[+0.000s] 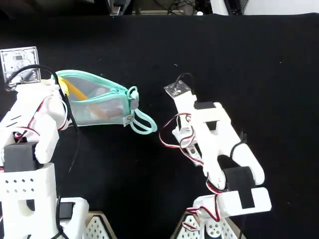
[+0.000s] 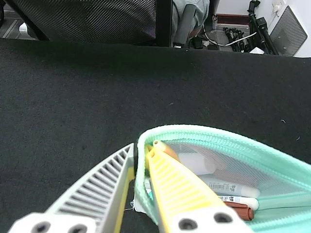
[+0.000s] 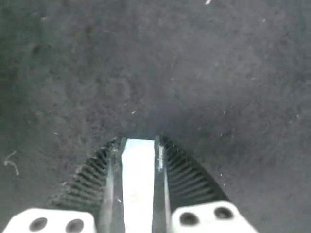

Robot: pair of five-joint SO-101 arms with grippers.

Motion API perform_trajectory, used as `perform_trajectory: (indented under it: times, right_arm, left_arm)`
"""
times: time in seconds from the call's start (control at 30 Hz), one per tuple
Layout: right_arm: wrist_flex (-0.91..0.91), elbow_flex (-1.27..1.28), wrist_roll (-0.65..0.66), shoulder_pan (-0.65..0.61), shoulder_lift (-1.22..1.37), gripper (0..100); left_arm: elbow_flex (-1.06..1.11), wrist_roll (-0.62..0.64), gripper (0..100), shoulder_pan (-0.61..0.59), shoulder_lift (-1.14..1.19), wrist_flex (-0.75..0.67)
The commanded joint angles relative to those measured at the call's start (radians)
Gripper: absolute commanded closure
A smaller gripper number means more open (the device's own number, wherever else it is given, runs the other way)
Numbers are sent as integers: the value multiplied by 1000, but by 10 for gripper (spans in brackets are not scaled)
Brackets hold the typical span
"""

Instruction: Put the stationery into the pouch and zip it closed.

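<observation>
A mint-green mesh pouch (image 1: 97,102) lies at the left of the black cloth, its zip pull (image 1: 133,103) and loop strap (image 1: 144,124) at the end toward the middle. My left gripper (image 1: 62,85) is shut on the pouch's (image 2: 218,141) other end, yellow finger (image 2: 175,184) inside the mouth and grey finger (image 2: 104,179) outside. Pens (image 2: 228,190) and a white block (image 2: 194,162) lie inside. My right gripper (image 3: 140,143) points down close over bare cloth, shut on a flat white item (image 3: 138,184). The right arm (image 1: 209,129) stands right of the strap.
Black cloth (image 1: 249,64) covers the whole table, with bare stretches at the back and right. The two arm bases (image 1: 30,199) stand at the front edge. A chair and cables sit beyond the table's far edge (image 2: 160,43).
</observation>
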Motion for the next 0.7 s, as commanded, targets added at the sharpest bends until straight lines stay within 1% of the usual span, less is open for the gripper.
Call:
perform_trajectory:
  times: [0.0,0.17,0.27,0.37,0.53,0.67]
  right_arm:
    - [77,-59,-11,-29,-139,986]
    - [236,-200,-17,-54,-506,986]
    - [230,-309,-97,-124,-725,986]
    - [117,-384,-176,-219,-854,986]
    - [-169,-384,-318,-396,-875,986]
    - [-330,-367,-350,-519,-875,986]
  left_arm:
    - [176,3,967,7,57,9]
    - [177,3,967,7,57,9]
    - [177,3,967,7,57,9]
    - [177,3,967,7,57,9]
    - [177,3,967,7,57,9]
    - [177,3,967,7,57,9]
